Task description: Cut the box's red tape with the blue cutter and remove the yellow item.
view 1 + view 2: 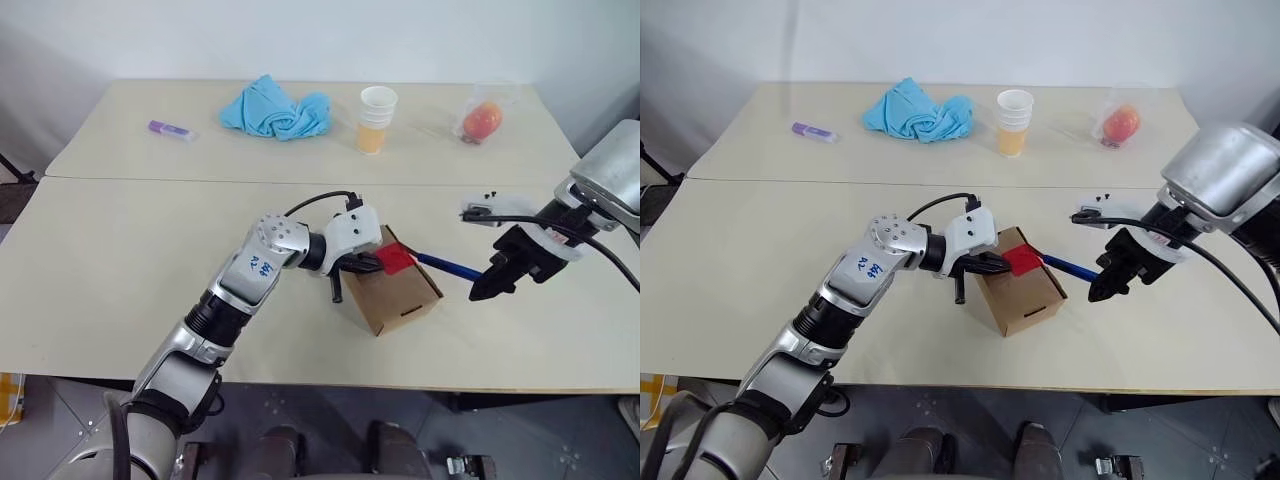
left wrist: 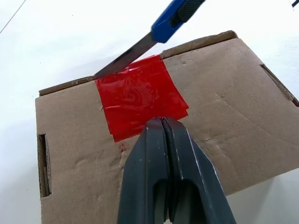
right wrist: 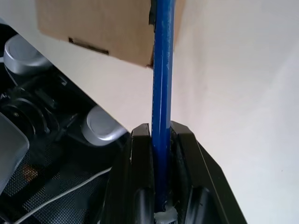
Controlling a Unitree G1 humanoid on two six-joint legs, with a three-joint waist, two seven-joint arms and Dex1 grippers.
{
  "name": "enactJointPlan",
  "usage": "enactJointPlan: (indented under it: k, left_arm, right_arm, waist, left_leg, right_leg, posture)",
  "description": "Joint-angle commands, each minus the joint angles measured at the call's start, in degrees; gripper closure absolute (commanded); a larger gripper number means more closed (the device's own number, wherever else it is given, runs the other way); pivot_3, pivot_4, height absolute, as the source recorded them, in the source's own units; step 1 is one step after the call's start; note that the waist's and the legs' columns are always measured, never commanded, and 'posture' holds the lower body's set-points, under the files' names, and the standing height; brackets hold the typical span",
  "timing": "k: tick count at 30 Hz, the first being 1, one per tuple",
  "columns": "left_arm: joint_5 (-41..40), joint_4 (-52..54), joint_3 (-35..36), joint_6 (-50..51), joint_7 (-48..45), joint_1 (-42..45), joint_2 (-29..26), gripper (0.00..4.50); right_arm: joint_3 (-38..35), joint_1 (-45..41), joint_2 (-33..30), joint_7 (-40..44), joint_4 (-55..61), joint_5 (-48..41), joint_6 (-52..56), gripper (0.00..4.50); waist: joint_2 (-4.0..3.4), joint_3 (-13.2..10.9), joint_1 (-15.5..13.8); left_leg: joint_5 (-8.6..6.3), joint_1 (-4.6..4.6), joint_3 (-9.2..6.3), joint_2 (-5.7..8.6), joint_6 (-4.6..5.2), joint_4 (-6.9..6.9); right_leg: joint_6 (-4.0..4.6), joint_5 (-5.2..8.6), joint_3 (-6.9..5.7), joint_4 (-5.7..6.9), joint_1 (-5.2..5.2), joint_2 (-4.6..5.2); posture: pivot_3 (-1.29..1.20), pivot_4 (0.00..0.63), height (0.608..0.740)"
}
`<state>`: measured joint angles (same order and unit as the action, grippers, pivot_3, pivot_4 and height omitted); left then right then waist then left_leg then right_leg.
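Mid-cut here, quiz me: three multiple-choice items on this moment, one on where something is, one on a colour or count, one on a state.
1. Where is the blade of the blue cutter?
A. at the edge of the red tape
B. flat on the table
C. inside the cup

2. What colour is the crumpled cloth at the far side of the table?
A. red
B. light blue
C. white

3. How is the left gripper?
A. wide open
B. clamped on the cutter
C. shut, tips on the box

Answers: 1 A, the blade tip meets the tape's edge. 2 B, it is plainly light blue. 3 C, its fingers are pressed together on the cardboard.
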<state>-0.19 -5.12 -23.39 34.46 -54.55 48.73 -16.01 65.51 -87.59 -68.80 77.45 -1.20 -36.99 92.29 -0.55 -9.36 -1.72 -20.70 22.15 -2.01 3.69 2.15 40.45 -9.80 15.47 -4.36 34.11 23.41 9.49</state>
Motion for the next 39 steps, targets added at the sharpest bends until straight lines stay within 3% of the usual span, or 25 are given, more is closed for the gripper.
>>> enactJointPlan:
  k: [1, 21, 28, 35, 39]
  left_arm:
    - [1.71, -3.32, -5.44, 3.97, -0.92, -4.01, -0.62, 4.46]
    - [1.36, -2.59, -5.30, 4.83, -0.63, -4.35, -0.70, 4.46]
    - [1.27, -2.23, -5.11, 5.05, -0.40, -4.52, -1.05, 4.46]
    - [-0.49, -2.78, -1.32, 2.44, -0.61, -4.16, -1.92, 4.46]
    - [-5.36, -2.87, 4.81, -0.22, -1.66, -3.98, -1.72, 4.46]
  right_arm:
    - [0.86, 1.19, -2.15, 2.06, 3.34, 0.35, 0.21, 4.34]
    - [0.14, 3.09, -3.47, 4.32, 5.46, 3.18, 0.21, 4.34]
    - [-1.38, 2.25, -9.21, 8.84, 10.86, 2.53, -0.19, 4.34]
    - [-11.98, 3.92, -17.80, 14.76, 10.59, 3.81, -4.70, 4.34]
    - [-23.57, 11.13, -19.61, 10.89, 3.90, 2.57, -6.90, 4.34]
  waist:
    - [0.00, 0.00, 0.03]
    - [-0.02, 0.02, 0.05]
    - [-0.02, 0.02, 0.00]
    - [-0.02, 0.01, 0.09]
    - [-0.01, 0.01, 0.17]
  left_leg:
    - [0.00, 0.00, 0.00, 0.00, 0.00, 0.00]
    - [-0.01, 0.00, 0.01, -0.01, -0.01, 0.00]
    - [-0.01, 0.01, 0.00, -0.01, -0.02, 0.00]
    - [-0.02, 0.02, 0.06, -0.03, -0.02, -0.04]
    - [-0.03, 0.02, 0.10, -0.21, -0.03, -0.04]
  right_leg:
    - [0.00, 0.00, 0.00, 0.00, 0.00, 0.00]
    - [0.00, 0.00, 0.01, -0.01, 0.00, 0.00]
    - [0.00, 0.00, 0.01, -0.03, 0.01, 0.00]
    - [0.00, 0.00, 0.03, -0.09, 0.01, 0.00]
    - [0.00, 0.00, 0.05, -0.10, 0.02, -0.02]
  posture:
    - [0.00, 0.150, 0.740]
    - [0.00, 0.150, 0.740]
    - [0.00, 0.150, 0.740]
    - [0.00, 0.150, 0.740]
    - [0.00, 0.150, 0.740]
